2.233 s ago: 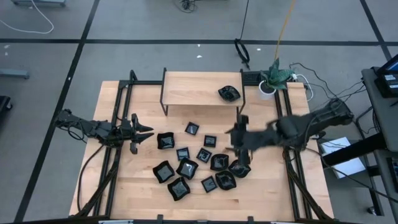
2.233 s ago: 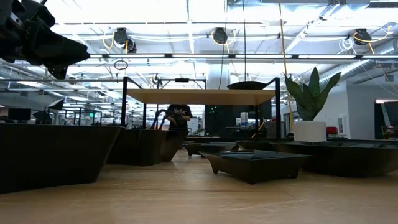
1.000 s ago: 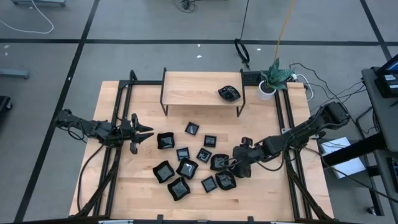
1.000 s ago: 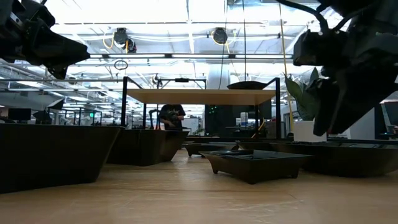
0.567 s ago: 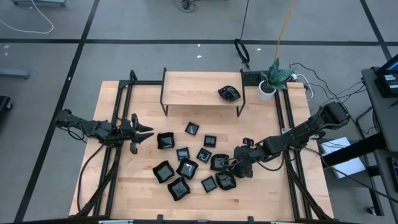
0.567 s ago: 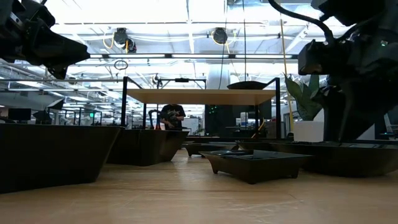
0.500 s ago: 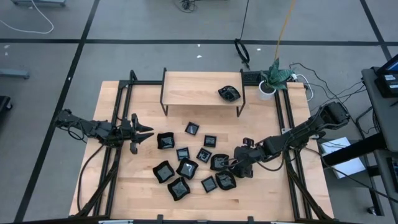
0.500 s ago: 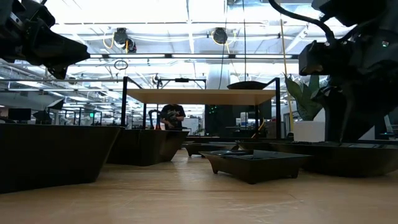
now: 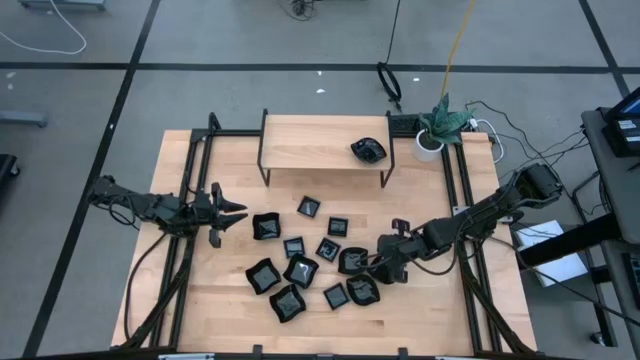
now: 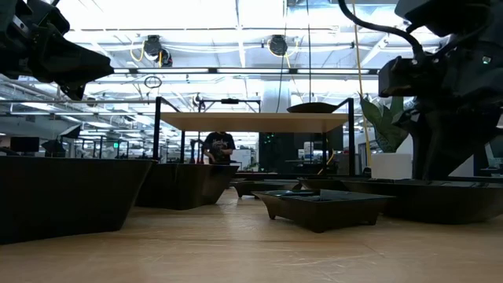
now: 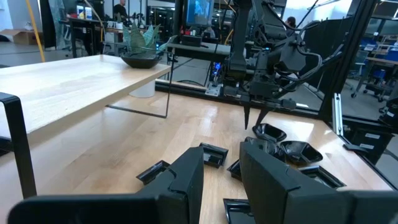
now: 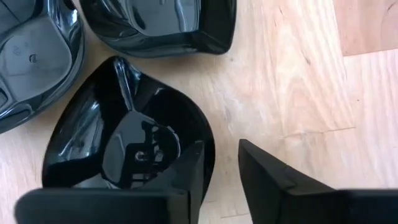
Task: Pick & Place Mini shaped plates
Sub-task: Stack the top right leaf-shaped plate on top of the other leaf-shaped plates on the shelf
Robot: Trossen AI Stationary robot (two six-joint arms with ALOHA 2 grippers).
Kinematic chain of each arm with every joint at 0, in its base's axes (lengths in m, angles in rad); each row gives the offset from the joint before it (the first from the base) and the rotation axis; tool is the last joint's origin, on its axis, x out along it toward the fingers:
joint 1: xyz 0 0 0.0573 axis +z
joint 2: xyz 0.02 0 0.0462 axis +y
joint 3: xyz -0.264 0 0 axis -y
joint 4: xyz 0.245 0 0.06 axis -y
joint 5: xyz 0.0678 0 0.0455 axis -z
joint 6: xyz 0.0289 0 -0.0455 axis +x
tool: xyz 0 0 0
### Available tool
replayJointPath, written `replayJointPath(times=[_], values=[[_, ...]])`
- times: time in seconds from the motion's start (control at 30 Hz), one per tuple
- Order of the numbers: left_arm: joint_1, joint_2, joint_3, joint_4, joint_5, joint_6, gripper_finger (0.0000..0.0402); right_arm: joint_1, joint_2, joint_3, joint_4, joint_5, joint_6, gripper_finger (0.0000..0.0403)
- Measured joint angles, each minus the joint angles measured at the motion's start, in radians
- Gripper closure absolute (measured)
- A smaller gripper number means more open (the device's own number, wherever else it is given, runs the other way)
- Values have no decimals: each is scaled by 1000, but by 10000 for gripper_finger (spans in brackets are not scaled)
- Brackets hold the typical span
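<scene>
Several glossy black mini shaped plates (image 9: 300, 268) lie scattered on the wooden table, and one more (image 9: 368, 150) sits on the raised shelf (image 9: 310, 142). My right gripper (image 9: 376, 266) points steeply down at the cluster's right side. Its fingers are open by a narrow gap and straddle the rim of a roundish plate (image 12: 124, 143) that rests flat on the wood. One finger (image 12: 189, 171) is inside the bowl, the other (image 12: 264, 174) outside over bare wood. My left gripper (image 9: 236, 212) waits open and level at the table's left, holding nothing. My right gripper stands from above with one finger inside the roundish plate and one outside, across its rim (image 12: 210, 146). Bare wood shows between the rim and the outer finger. I cannot tell whether the inner finger touches the plate's wall. The plate lies flat on the table.
A square plate (image 12: 155, 25) and another dish (image 12: 31, 56) lie right beside the roundish one. A potted plant (image 9: 436, 128) stands at the far right corner. Black frame rails (image 9: 190, 200) run along both table sides. A person (image 10: 218, 148) shows far behind the table.
My right gripper has sunk a long way onto the right side of the plate cluster, its fingers coming down around the roundish plate. The plates have not moved.
</scene>
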Motion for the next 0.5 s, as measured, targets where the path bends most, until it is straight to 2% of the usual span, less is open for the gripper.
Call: replayJointPath(times=[0.4, 0.5], values=[[0, 0, 0, 0, 0, 0, 295, 0, 0, 0, 0, -2, -3, 396], [0, 0, 0, 0, 0, 0, 295, 0, 0, 1, 0, -2, -3, 397]])
